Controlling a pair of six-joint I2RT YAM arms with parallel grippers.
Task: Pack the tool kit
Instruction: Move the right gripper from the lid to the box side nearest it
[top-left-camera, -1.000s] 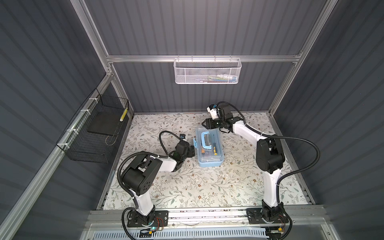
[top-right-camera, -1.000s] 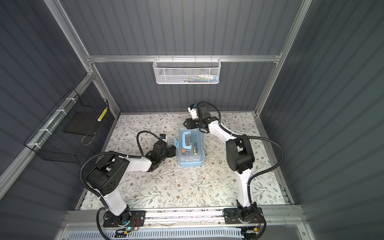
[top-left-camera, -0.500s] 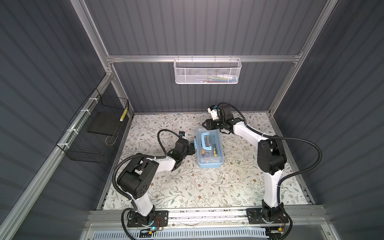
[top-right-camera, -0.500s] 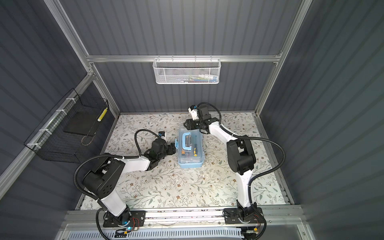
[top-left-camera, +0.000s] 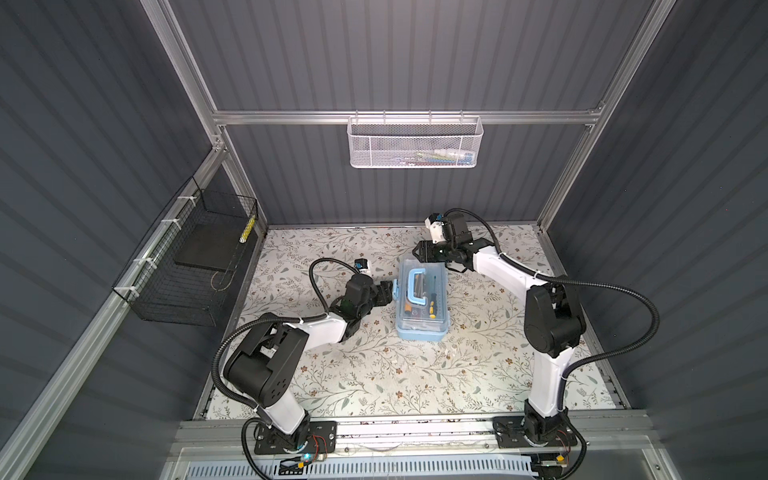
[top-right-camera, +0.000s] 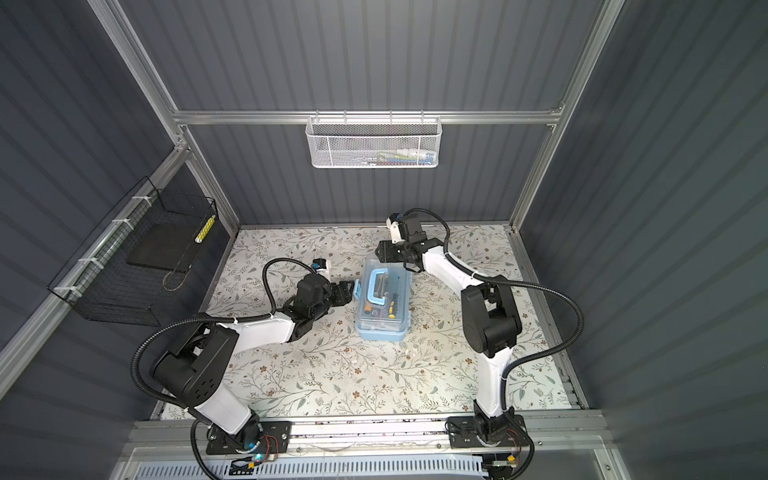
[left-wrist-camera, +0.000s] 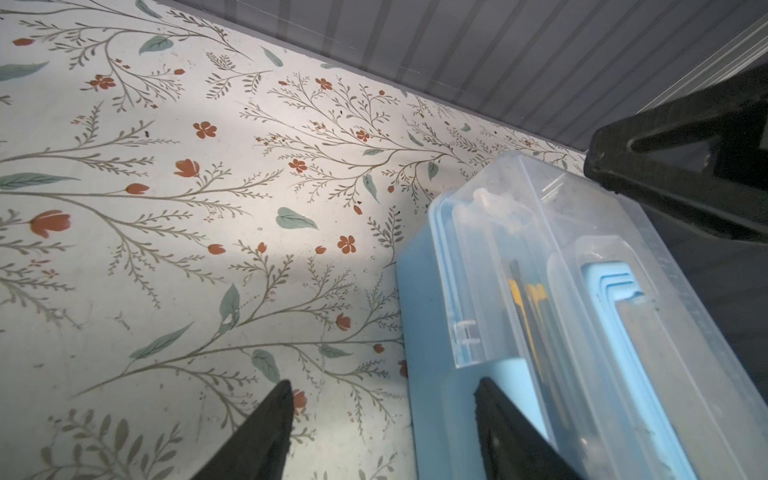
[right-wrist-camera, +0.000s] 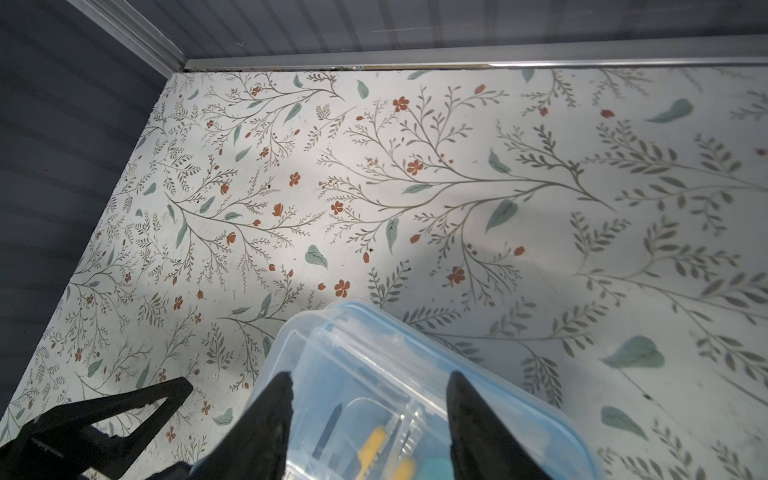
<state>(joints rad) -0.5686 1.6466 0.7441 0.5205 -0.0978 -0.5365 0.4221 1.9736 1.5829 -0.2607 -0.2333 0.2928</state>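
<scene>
Left end effector (left-wrist-camera: 382, 382) apart beside tool kit (left-wrist-camera: 561, 270) | right end effector (right-wrist-camera: 370, 376) apart over it

Light-blue box (top-left-camera: 422, 334), floral white tabletop (top-left-camera: 374, 374)

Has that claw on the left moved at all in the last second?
Yes. In a top view the left gripper has risen a little beside the tool box. Its tips now reach the box's side latch.
</scene>
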